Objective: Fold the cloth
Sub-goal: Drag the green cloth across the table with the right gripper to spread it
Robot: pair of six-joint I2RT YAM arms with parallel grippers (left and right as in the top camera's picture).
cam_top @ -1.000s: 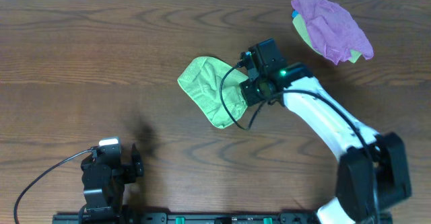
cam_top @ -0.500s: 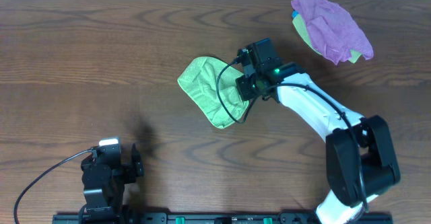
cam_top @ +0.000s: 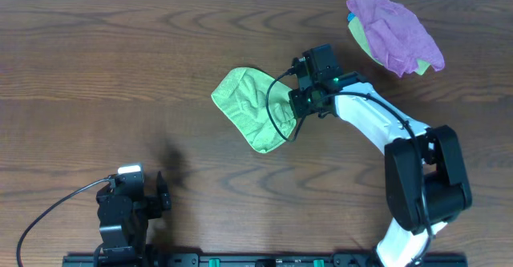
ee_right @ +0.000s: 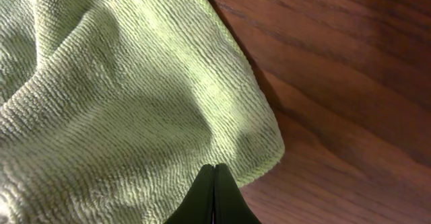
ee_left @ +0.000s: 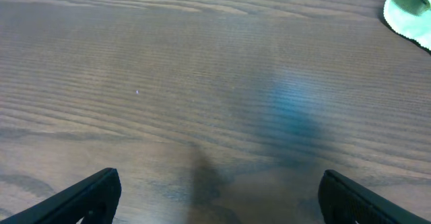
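The lime-green cloth (cam_top: pixel 252 107) lies crumpled and partly folded over in the middle of the table. It fills the left and middle of the right wrist view (ee_right: pixel 121 83), and its edge shows in the top right of the left wrist view (ee_left: pixel 411 12). I see no white tag. My right gripper (cam_top: pixel 295 107) is at the cloth's right edge, its fingertips (ee_right: pixel 215 170) pressed together over the cloth's corner with nothing visible between them. My left gripper (cam_top: pixel 132 203) rests near the front left, open and empty, fingers spread wide (ee_left: pixel 215 197) over bare wood.
A purple cloth (cam_top: pixel 393 30) lies bundled on a yellow-green cloth (cam_top: pixel 365 38) at the back right corner. The table is dark wood (cam_top: pixel 120 74). A black rail (cam_top: pixel 240 260) runs along the front edge.
My right wrist has shifted slightly back and down, and the arm's elbow has swung in. The cloth has barely moved. The left arm has not moved.
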